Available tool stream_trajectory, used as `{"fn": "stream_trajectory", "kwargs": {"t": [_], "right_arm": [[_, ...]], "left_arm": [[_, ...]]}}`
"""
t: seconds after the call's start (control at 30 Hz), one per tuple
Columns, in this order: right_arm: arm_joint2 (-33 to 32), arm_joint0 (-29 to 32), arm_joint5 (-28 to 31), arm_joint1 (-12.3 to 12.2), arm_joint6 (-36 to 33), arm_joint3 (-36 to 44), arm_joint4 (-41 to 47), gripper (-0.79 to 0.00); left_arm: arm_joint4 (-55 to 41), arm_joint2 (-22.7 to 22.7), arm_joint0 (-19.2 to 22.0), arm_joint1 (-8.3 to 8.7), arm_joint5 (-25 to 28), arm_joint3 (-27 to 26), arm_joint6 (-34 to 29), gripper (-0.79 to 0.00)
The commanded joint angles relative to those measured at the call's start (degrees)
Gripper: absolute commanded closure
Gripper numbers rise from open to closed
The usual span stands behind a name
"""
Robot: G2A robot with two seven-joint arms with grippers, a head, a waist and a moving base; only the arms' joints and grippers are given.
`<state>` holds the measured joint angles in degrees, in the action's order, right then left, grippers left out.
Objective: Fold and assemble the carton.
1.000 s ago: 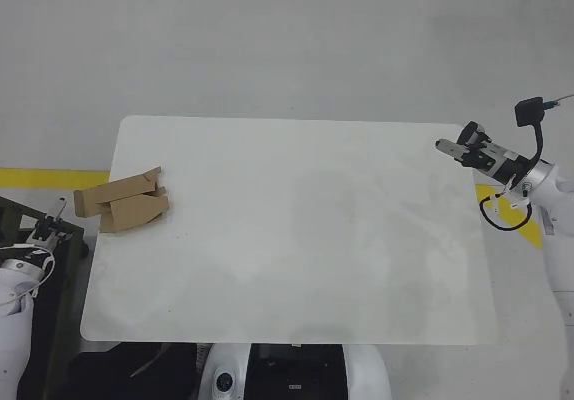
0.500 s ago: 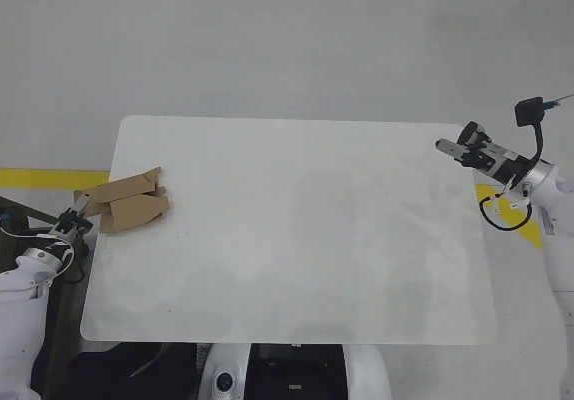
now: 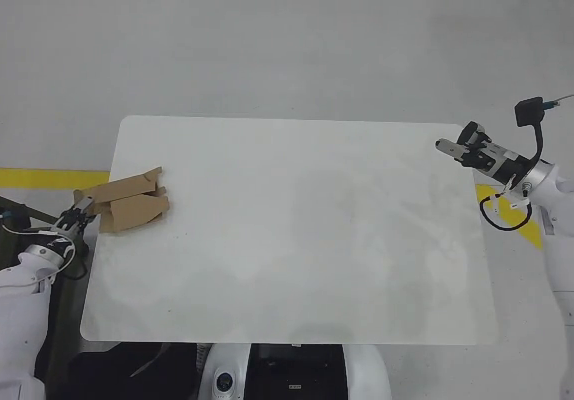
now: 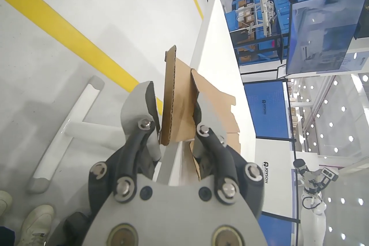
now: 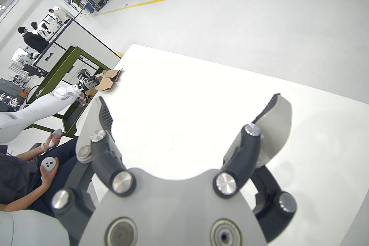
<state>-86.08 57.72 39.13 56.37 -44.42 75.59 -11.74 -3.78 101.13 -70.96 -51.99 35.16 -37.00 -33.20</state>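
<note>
A flat brown carton (image 3: 127, 200) lies at the left edge of the white table (image 3: 297, 260), with one end hanging over the edge. My left gripper (image 3: 80, 212) is at that overhanging end. In the left wrist view the left gripper (image 4: 174, 97) is open and straddles an upright flap of the carton (image 4: 178, 117), with a small gap on one side. My right gripper (image 3: 457, 147) hovers open over the table's far right corner, nothing between its fingers (image 5: 187, 103). From there the carton (image 5: 108, 80) and the left gripper (image 5: 88, 81) appear far across the table.
A dark green metal frame (image 5: 72, 56) stands just off the table's left side, under my left arm. A yellow floor line (image 3: 37, 177) runs past that side. The white tabletop stretches between the carton and the right gripper.
My left arm has come up from the lower left to the carton's overhanging end, and its fingers now straddle a flap. The right arm and the carton have not moved.
</note>
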Motion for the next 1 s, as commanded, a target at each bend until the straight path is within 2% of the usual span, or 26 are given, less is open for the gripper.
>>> {"fn": "stream_trajectory", "kwargs": {"t": [0.0,0.03,0.07,0.27,0.57,0.97], "right_arm": [[0.0,0.0,0.0,0.0,0.0,0.0,0.0,-0.785],[0.0,0.0,0.0,0.0,0.0,0.0,0.0,-0.785],[0.0,0.0,0.0,0.0,0.0,0.0,0.0,-0.785],[0.0,0.0,0.0,0.0,0.0,0.0,0.0,-0.785],[0.0,0.0,0.0,0.0,0.0,0.0,0.0,-0.785],[0.0,0.0,0.0,0.0,0.0,0.0,0.0,-0.785]], "left_arm": [[-1.21,0.1,0.4,-0.11,-0.49,0.58,0.17,-0.074],[-1.76,0.16,0.52,-0.16,-0.72,0.8,0.16,-0.018],[-2.75,0.29,0.74,-0.23,-0.92,1.05,0.06,0.0],[-7.49,1.45,1.55,-0.34,-1.6,0.74,-0.86,0.0],[-15.14,3.09,3.12,-0.68,-3.68,-3.87,-0.88,0.0],[-21.0,-0.18,6.42,-2.13,-6.58,-14.29,-2.22,0.0]]}}
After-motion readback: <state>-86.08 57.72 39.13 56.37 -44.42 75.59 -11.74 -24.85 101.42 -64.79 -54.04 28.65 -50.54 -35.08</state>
